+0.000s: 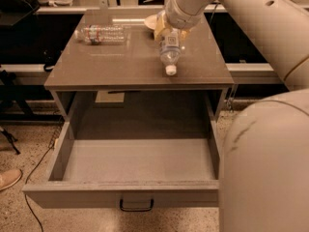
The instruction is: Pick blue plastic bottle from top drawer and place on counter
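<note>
The blue plastic bottle hangs cap-down over the right middle of the counter, its white cap at or just above the surface. My gripper is shut on the bottle's upper end, with the arm coming in from the upper right. The top drawer stands pulled out below, with its dark handle on the front panel; a pale flat object lies at its back left.
A clear bottle with a red-and-blue label lies on its side at the counter's back left. A white bowl sits at the back, partly behind the gripper. My arm's large casing fills the right foreground. A shoe shows at left.
</note>
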Robot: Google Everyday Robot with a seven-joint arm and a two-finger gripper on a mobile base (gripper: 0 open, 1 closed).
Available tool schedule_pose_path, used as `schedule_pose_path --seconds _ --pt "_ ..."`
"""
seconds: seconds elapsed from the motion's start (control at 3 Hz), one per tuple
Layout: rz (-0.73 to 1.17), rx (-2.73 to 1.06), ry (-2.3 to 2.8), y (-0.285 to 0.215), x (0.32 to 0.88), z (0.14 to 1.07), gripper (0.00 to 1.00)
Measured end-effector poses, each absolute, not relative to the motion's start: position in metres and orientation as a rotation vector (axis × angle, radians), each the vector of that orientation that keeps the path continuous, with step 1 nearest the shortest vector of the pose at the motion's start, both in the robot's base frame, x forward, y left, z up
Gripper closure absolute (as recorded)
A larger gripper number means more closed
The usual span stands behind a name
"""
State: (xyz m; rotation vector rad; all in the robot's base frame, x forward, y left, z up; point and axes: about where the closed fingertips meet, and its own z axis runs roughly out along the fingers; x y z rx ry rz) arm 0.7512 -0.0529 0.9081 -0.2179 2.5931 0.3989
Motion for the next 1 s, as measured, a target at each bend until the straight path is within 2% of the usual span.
schedule_pose_path --seconds 1.0 --pt "0.348 -0.127 2.673 -0.048 0.784 0.878 0.28"
